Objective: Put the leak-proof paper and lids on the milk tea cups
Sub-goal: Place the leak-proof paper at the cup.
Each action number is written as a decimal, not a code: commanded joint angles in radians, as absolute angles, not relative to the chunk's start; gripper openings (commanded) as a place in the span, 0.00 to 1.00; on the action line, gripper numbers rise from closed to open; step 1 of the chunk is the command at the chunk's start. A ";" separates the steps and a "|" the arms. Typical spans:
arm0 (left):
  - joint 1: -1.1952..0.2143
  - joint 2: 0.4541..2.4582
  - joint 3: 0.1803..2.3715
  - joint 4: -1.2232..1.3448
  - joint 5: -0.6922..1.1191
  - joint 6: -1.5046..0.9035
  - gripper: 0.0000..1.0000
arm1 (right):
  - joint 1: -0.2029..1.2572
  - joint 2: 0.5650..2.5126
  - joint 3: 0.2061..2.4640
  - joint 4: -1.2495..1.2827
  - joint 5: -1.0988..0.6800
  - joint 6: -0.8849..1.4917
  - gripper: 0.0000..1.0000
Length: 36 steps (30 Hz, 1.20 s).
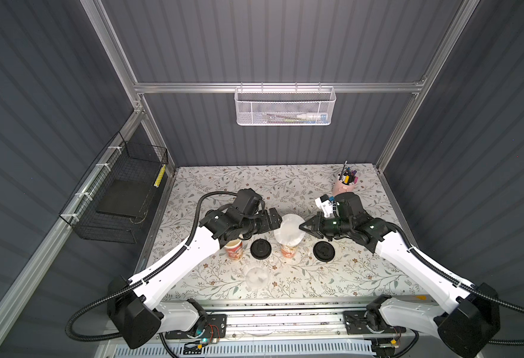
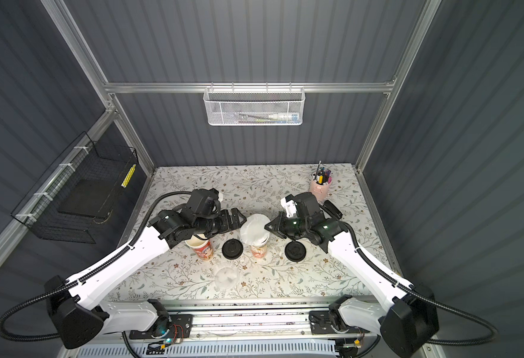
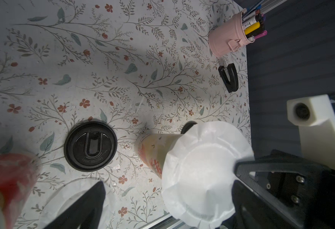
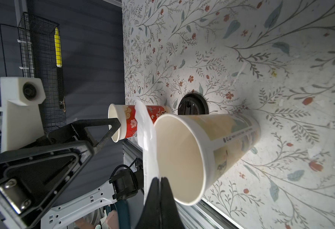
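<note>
Loose paper (image 1: 257, 277): flat, near the front edge of the tabletop (image 1: 363, 279).
Left cup (image 1: 234, 249), centre cup (image 1: 289, 250): upright, with a black lid (image 1: 260, 249) between them.
Held paper (image 1: 289, 229): tilted over the centre cup's mouth.
Right hand (image 1: 301, 227): closed, pinching the held paper's edge.
Left hand (image 1: 277, 221): spread wide, empty, just beside the held paper.
</note>
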State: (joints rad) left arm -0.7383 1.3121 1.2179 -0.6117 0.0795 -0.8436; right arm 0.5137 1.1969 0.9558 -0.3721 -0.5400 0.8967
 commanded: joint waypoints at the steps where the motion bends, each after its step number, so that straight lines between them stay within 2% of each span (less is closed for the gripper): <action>1: -0.720 1.324 1.157 -0.518 0.174 -0.876 0.97 | 0.518 1.214 0.979 -0.383 -0.515 0.872 0.03; 6: -0.713 1.336 1.124 -0.505 0.204 -0.873 0.93 | 0.518 1.231 0.993 -0.454 -0.477 0.837 0.08; 16: -0.709 1.358 1.094 -0.466 0.247 -0.881 0.87 | 0.518 1.228 0.998 -0.490 -0.455 0.811 0.27; 22: -0.708 1.359 1.092 -0.465 0.251 -0.877 0.85 | 0.518 1.215 1.006 -0.521 -0.431 0.790 0.40; 27: -0.707 1.362 1.098 -0.462 0.251 -0.878 0.87 | 0.519 1.193 1.031 -0.585 -0.375 0.756 0.59; 31: -0.706 1.347 1.115 -0.472 0.218 -0.874 0.91 | 0.515 1.126 1.046 -0.702 -0.195 0.733 0.73; 36: -0.704 1.312 1.144 -0.503 0.119 -0.885 0.93 | 0.514 1.045 0.963 -0.948 0.102 0.753 0.80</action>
